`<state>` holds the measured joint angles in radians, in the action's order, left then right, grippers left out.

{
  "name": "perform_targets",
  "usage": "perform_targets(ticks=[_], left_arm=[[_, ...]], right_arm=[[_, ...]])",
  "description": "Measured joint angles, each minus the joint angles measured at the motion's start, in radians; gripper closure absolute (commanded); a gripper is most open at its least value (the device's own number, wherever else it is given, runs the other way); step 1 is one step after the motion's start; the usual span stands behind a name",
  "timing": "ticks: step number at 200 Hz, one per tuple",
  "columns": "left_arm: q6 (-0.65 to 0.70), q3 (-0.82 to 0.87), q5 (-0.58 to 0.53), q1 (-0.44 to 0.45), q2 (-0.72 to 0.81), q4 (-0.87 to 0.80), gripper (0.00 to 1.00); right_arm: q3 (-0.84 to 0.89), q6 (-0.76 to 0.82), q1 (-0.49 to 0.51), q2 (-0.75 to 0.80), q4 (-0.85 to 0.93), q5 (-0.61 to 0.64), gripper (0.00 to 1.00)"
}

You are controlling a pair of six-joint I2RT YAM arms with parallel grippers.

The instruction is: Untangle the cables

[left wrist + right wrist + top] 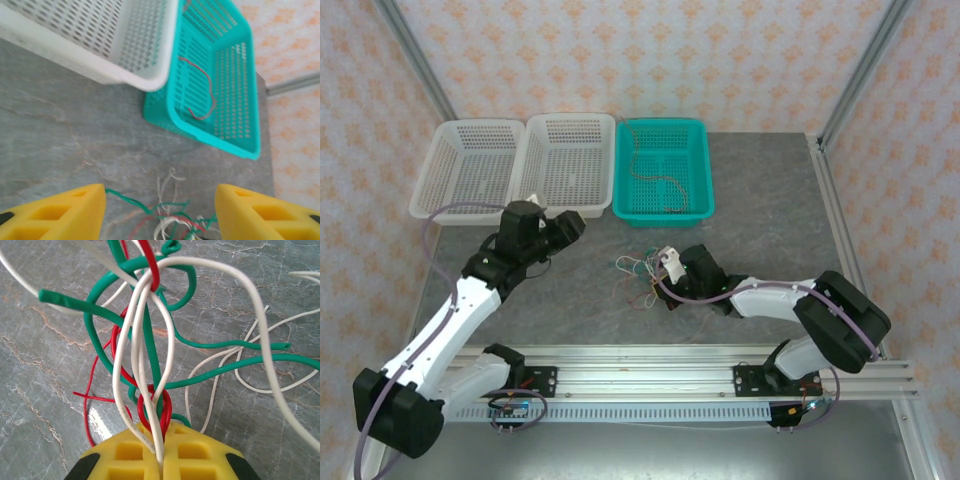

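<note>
- At the far left of the table [770, 220], two white baskets [470, 170] sit side by side, touching.
- Just in front of them, the left gripper [558, 230] hangs above the table. Its yellow fingers [65, 212] are spread wide with nothing between them.
- Next comes a teal basket [663, 214], pressed against the second white one. One reddish cable [655, 180] lies loose on its floor, well apart from the rest.
- On the bare table in front of the teal basket lies the tangle of cables [640, 272]. Green, white and red strands loop through one another between the two grippers.
- At the tangle's right side, the right gripper [672, 262] is pressed together, pinching a few white strands and a small red loop.
- These wires look very light, soft and springy, and thin enough to slip from a loose pinch. A hard pull would likely tighten the knot. The free green end toward the left gripper seems the best place to take hold, drawing it gently away from the pinned strands.
</note>
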<state>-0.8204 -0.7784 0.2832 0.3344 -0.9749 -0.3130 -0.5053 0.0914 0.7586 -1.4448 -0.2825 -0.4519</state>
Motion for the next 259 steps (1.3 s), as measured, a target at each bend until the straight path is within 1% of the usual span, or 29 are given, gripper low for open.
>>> perform_targets(ticks=[18, 29, 44, 55, 65, 70, 80, 90, 98, 100, 104, 108, 111, 131, 145, 160, 184, 195, 212, 226, 259], left_arm=[[-0.006, 0.012, 0.021, 0.095, -0.044, 0.004, 0.45], [0.011, -0.005, 0.030, 0.144, -0.096, -0.005, 0.48], [0.082, -0.063, 0.057, 0.185, -0.188, -0.045, 0.48], [0.161, -0.119, 0.034, 0.216, -0.245, -0.088, 0.49], [0.268, -0.179, -0.022, 0.256, -0.289, -0.144, 0.48], [0.323, -0.213, -0.056, 0.280, -0.309, -0.176, 0.45], [0.426, -0.270, -0.115, 0.321, -0.340, -0.220, 0.37], [0.552, -0.303, -0.140, 0.349, -0.357, -0.238, 0.27], [0.673, -0.309, -0.148, 0.361, -0.359, -0.238, 0.23], [0.683, -0.308, -0.150, 0.361, -0.358, -0.238, 0.23], [0.763, -0.303, -0.150, 0.364, -0.355, -0.237, 0.23], [0.805, -0.294, -0.153, 0.364, -0.352, -0.232, 0.23], [0.871, -0.284, -0.153, 0.364, -0.348, -0.229, 0.22], [1.134, -0.204, -0.152, 0.361, -0.325, -0.206, 0.23], [1.268, -0.167, -0.125, 0.348, -0.321, -0.199, 0.27], [1.371, -0.160, -0.094, 0.324, -0.328, -0.188, 0.30], [1.466, -0.167, -0.082, 0.311, -0.362, -0.142, 0.33], [1.501, -0.169, -0.082, 0.311, -0.389, -0.115, 0.36], [1.530, -0.170, -0.080, 0.312, -0.424, -0.090, 0.38], [1.545, -0.170, -0.074, 0.312, -0.443, -0.071, 0.39], [1.566, -0.178, -0.071, 0.312, -0.469, -0.025, 0.50]], right_arm=[[-0.010, 0.008, 0.000, -0.006, 0.010, 0.004, 1.00], [-0.019, 0.010, 0.000, -0.013, 0.018, 0.006, 1.00], [-0.032, 0.012, 0.000, -0.021, 0.036, 0.005, 0.99], [-0.038, 0.015, 0.000, -0.022, 0.043, 0.003, 0.99], [-0.040, 0.018, 0.000, -0.022, 0.045, 0.003, 0.99], [-0.040, 0.018, 0.000, -0.022, 0.047, 0.003, 0.99], [-0.042, 0.019, 0.000, -0.022, 0.054, 0.003, 0.99], [-0.043, 0.018, 0.000, -0.022, 0.059, 0.003, 0.99], [-0.043, 0.018, 0.000, -0.022, 0.060, 0.003, 0.99], [-0.043, 0.018, 0.000, -0.022, 0.060, 0.003, 0.99], [-0.043, 0.018, 0.000, -0.022, 0.060, 0.003, 0.98], [-0.043, 0.018, 0.000, -0.022, 0.060, 0.002, 0.99], [-0.043, 0.018, 0.000, -0.022, 0.060, 0.002, 0.98], [-0.043, 0.019, 0.000, -0.022, 0.060, -0.001, 0.98], [-0.043, 0.025, 0.000, -0.022, 0.060, -0.001, 0.99], [-0.043, 0.030, 0.000, -0.022, 0.059, -0.002, 0.99], [-0.038, 0.034, 0.000, -0.022, 0.058, -0.010, 0.99], [-0.037, 0.034, 0.000, -0.022, 0.058, -0.016, 0.99], [-0.037, 0.033, 0.000, -0.022, 0.054, -0.020, 0.99], [-0.037, 0.033, 0.000, -0.022, 0.046, -0.020, 0.99], [-0.037, 0.033, 0.000, -0.022, 0.028, -0.022, 0.99]])
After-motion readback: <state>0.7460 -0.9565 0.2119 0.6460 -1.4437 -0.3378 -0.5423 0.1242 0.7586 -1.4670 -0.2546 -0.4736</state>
